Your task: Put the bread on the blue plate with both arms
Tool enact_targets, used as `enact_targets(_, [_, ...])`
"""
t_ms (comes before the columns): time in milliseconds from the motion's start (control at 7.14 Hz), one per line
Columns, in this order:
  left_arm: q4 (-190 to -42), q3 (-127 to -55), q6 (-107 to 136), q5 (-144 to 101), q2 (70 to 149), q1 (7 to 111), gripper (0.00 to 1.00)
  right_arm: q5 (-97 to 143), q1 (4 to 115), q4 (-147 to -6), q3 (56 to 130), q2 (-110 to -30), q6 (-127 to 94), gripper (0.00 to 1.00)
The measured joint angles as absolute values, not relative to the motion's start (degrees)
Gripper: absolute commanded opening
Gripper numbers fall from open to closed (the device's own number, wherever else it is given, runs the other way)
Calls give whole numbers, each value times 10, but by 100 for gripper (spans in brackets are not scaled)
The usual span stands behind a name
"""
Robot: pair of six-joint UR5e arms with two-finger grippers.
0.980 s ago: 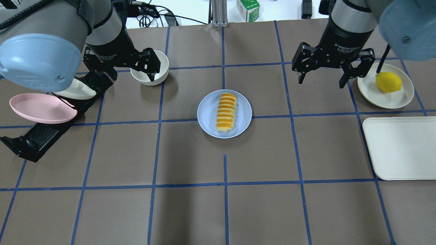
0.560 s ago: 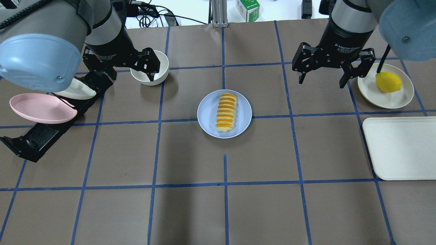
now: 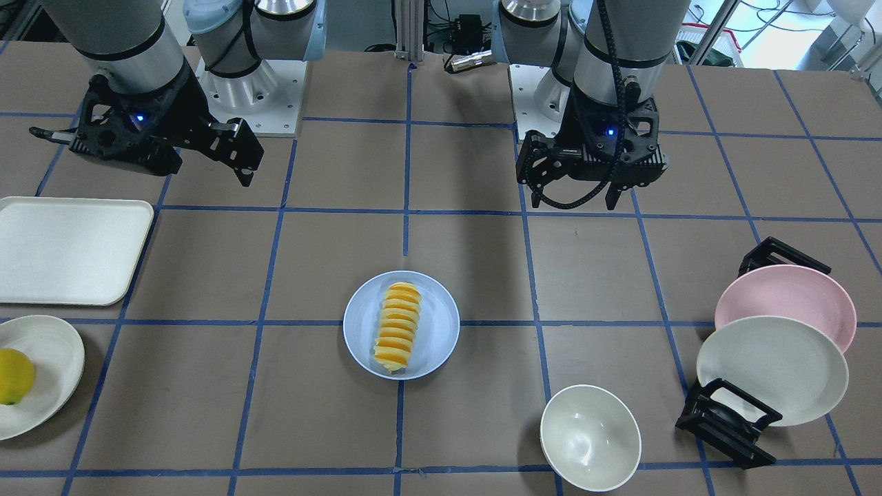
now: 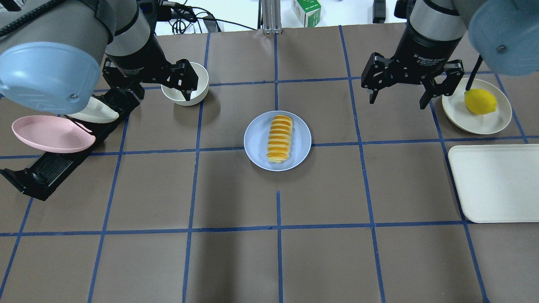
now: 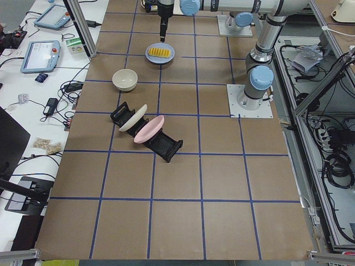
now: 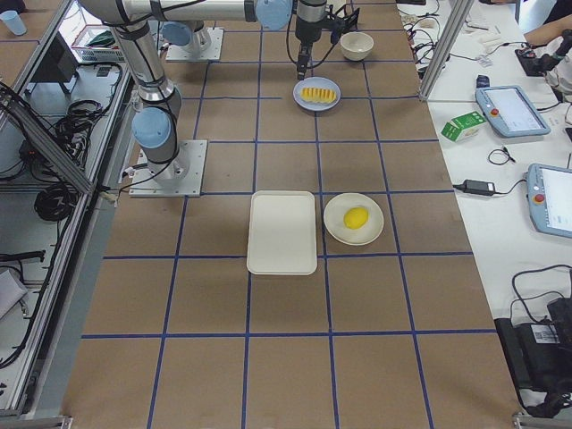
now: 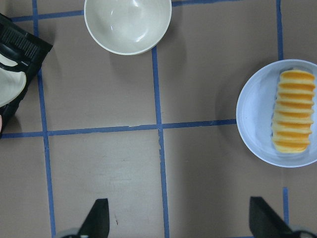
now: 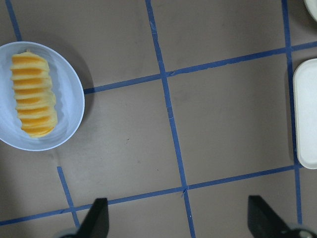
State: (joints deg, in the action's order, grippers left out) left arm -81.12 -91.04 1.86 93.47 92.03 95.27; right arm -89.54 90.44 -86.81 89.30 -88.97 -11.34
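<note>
The bread [image 4: 280, 139], a ribbed yellow and orange loaf, lies lengthwise on the blue plate [image 4: 257, 143] at the table's middle. It also shows in the front view, bread [image 3: 397, 327] on plate [image 3: 441, 324], and in both wrist views [image 7: 293, 110] [image 8: 30, 94]. My left gripper [image 4: 158, 90] is open and empty, raised above the table near the white bowl, well left of the plate. My right gripper [image 4: 398, 103] is open and empty, raised well right of the plate. Nothing is between the fingertips in either wrist view.
A white bowl [image 4: 185, 88] stands ahead of the left gripper. A black rack [image 4: 50, 168] holds a pink plate [image 4: 50, 134] and a cream plate [image 4: 94, 113] at the left. A lemon [image 4: 480, 101] sits on a cream plate [image 4: 492, 122] at the right, beside a cream tray [image 4: 497, 183].
</note>
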Motion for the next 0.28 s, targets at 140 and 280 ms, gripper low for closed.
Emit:
enact_targets(140, [-811,-910,19,935,920,953,100,-893,904,-869,893,-890,-114,100])
enact_targets(280, [-811,-911,19,934,920,953,100,-891,904,-870,893,-890,-114,100])
